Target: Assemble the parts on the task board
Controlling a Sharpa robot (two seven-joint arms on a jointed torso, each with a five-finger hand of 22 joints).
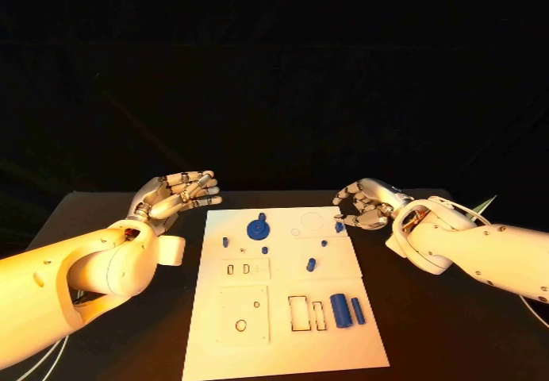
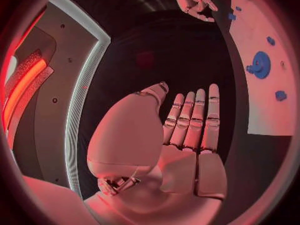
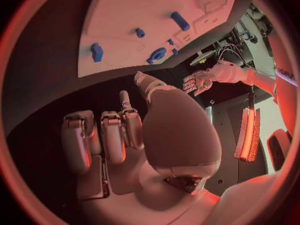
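Your left hand [image 1: 178, 193] hovers just off the far left corner of the task board [image 1: 286, 349], fingers extended side by side with nothing in them. Your right hand [image 1: 366, 204] sits off the far right corner, fingers curled in on nothing. Nothing lies between either hand and the board. Nearest your left hand is the blue round disc part [image 1: 259, 230]; nearest your right, a small blue piece [image 1: 339, 227] at the board's edge. Toward you lie a blue cylinder [image 1: 339, 309] and a thinner blue peg [image 1: 358, 310]. Your left wrist view shows the straight fingers [image 2: 212, 115] plainly; your right wrist view shows the curled ones [image 3: 112, 135].
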